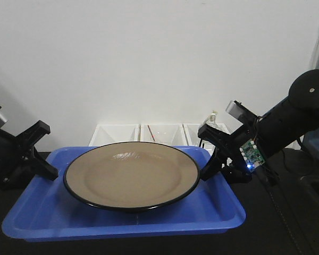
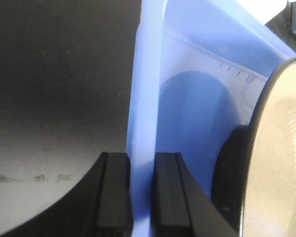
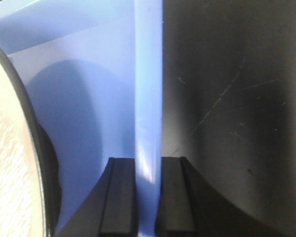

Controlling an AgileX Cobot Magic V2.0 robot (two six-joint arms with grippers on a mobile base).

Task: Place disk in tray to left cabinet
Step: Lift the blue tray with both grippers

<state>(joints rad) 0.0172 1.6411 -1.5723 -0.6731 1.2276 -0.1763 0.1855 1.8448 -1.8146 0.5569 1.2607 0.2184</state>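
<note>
The left hand (image 2: 142,195) was clenched on the left end of the blue tray (image 1: 218,207). One of its black fingers (image 2: 113,192) pressed on the outside of the rim, and the other pressed on the inside. The right hand (image 3: 147,197) gripped the right end of the tray the same way, with the thin blue rim squeezed between its two fingers. Both hands held the tray at about the same height, one at each end.

The disk (image 1: 133,172) lay flat in the middle of the tray. It was a big round tan plate with a thin black edge, and it was nearly as wide as the tray. Its edge came close to both hands, but I could not tell if it touched them.

A black counter (image 1: 287,228) was under the tray. I could not tell if the tray sat on it or was lifted a little. Just behind the tray was a row of white bins (image 1: 149,133). Behind the bins was a plain white wall (image 1: 149,53).
</note>
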